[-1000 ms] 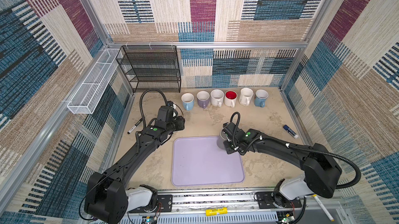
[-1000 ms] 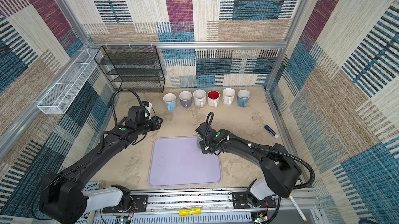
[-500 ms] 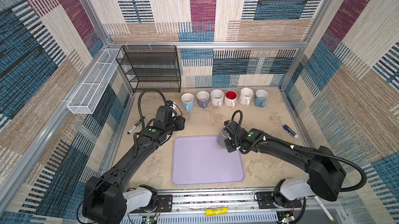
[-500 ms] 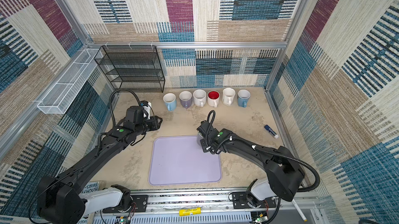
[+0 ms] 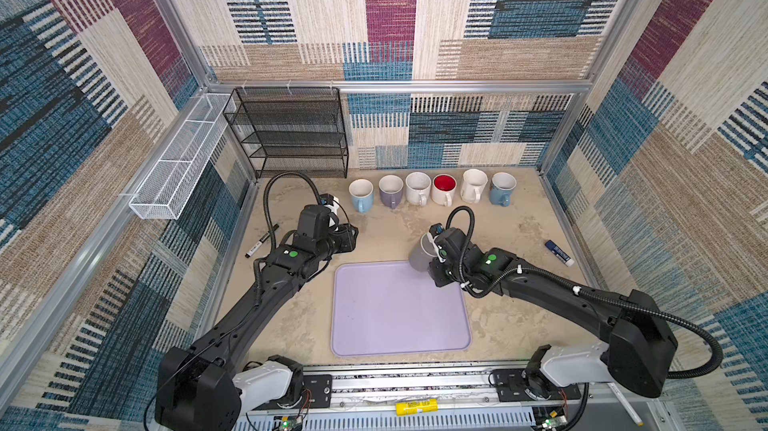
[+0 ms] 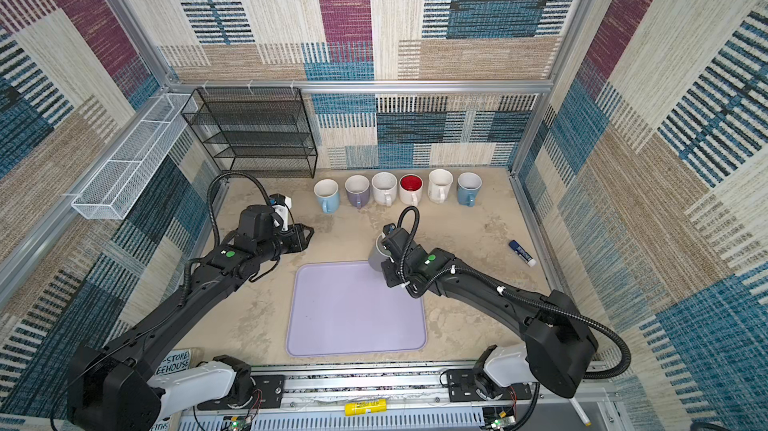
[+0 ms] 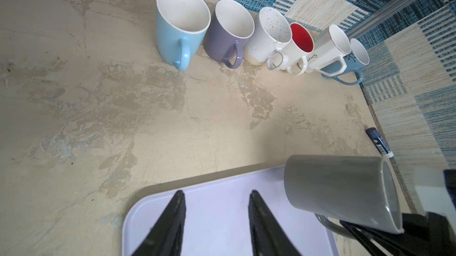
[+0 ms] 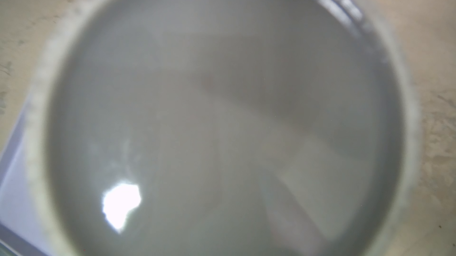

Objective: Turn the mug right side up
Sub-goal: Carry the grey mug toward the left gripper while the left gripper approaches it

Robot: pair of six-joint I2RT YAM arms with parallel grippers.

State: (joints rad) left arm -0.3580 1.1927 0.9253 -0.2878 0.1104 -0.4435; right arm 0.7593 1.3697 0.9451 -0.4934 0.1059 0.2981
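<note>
The right gripper (image 7: pixel 355 228) is clamped on the handle of the grey mug (image 5: pixel 419 256). The mug hangs tilted over the far right corner of the lilac tray (image 5: pixel 395 316). The left gripper (image 7: pixel 217 193) hovers with jaws parted and empty near the tray's far left corner.

My right gripper (image 5: pixel 434 260) is clamped on the grey mug (image 5: pixel 419 253), which hangs tilted over the far right corner of the lilac tray (image 5: pixel 399 316). My left gripper (image 5: pixel 352 238) holds nothing and sits over bare worktop (image 5: pixel 386 233) just beyond the tray's far left corner. A row of six mugs (image 5: pixel 417 190) stands upright along the worktop's far edge, beside a black wire rack (image 5: pixel 291 134) in the far left corner. A marker (image 5: pixel 262 240) lies by the left edge, a blue tube (image 5: pixel 559 252) by the right.
</note>
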